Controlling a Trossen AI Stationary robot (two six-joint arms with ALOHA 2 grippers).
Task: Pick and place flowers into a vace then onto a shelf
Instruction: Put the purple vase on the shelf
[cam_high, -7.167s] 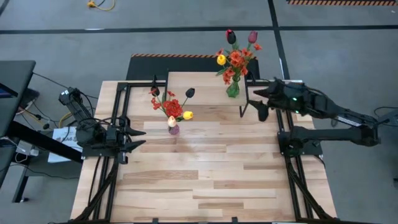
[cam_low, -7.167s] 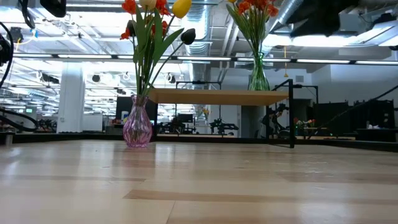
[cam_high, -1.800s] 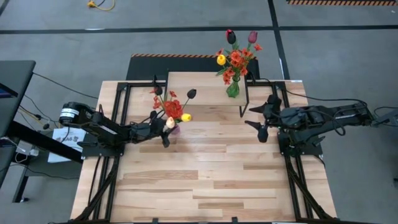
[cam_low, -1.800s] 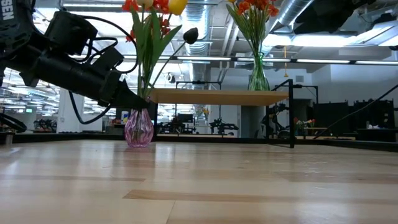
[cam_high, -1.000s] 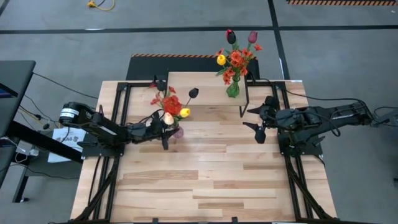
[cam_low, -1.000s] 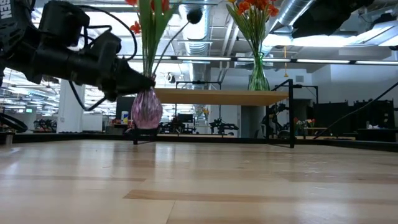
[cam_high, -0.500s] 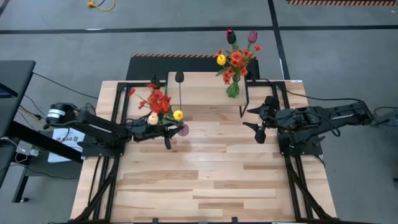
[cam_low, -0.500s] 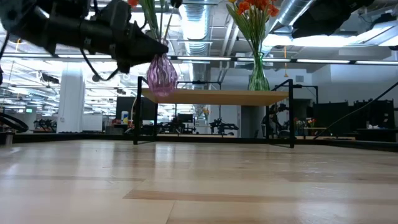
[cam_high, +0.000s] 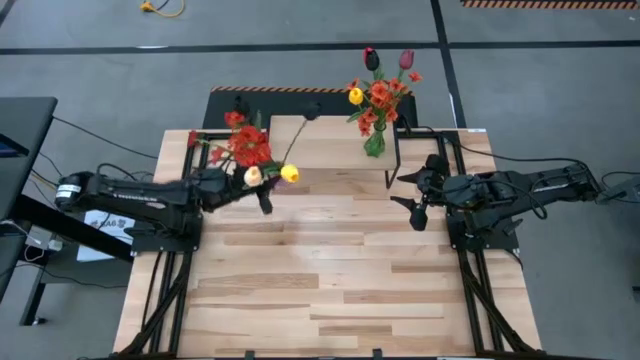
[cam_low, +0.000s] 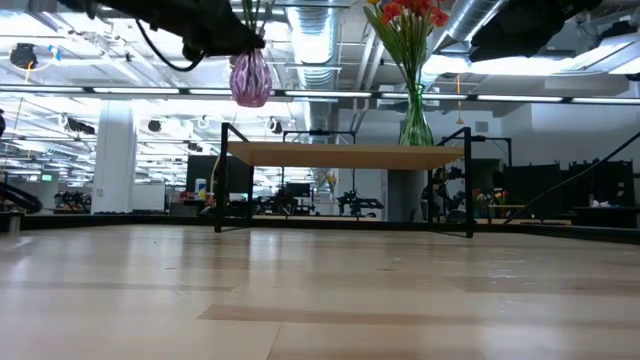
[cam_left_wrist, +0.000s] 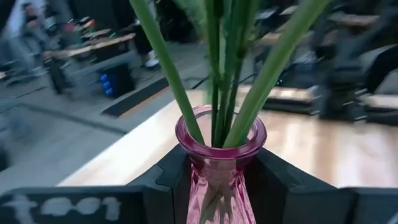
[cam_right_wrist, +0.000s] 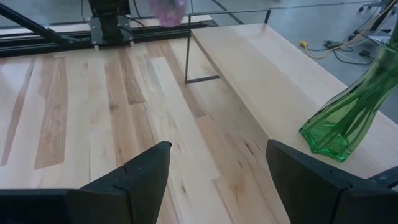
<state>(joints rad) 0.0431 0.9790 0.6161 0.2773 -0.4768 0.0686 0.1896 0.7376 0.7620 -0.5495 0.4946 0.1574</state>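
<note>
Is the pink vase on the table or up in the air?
Up in the air. The left tool holds the pink glass vase above the light-wood shelf.

left arm (cam_high: 140, 195): matte black, slim links, white lettering on the forearm, round pale cap at the shoulder end | right arm (cam_high: 520, 188): matte black, loose black cables along it | fingers (cam_right_wrist: 134, 180): dark, broad, angular, flat-faced

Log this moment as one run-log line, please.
left gripper: shut on pink glass vase, raised above shelf height | light-wood shelf: holds green glass vase | right gripper: open, waiting beside shelf
</note>
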